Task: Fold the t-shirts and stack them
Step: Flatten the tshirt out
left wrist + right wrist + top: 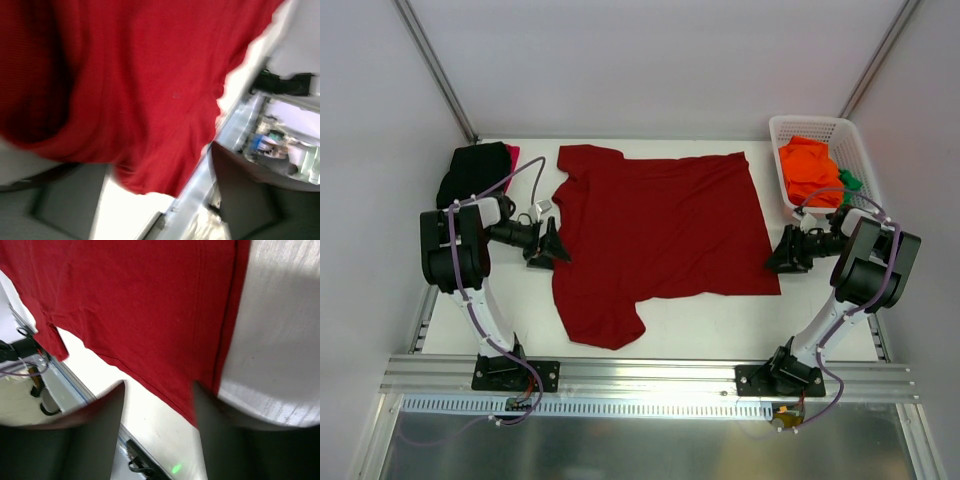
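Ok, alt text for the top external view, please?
A dark red t-shirt lies spread on a white table, left hand and right hand at its side edges. Black shirt at far left; white basket holding an orange shirt at far right.

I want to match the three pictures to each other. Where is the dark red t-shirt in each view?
Top external: dark red t-shirt spread flat in the middle of the picture.
Left wrist: dark red t-shirt fills the top and left.
Right wrist: dark red t-shirt covers the upper left.
Shared landmark: the white table below the shirt's edge.
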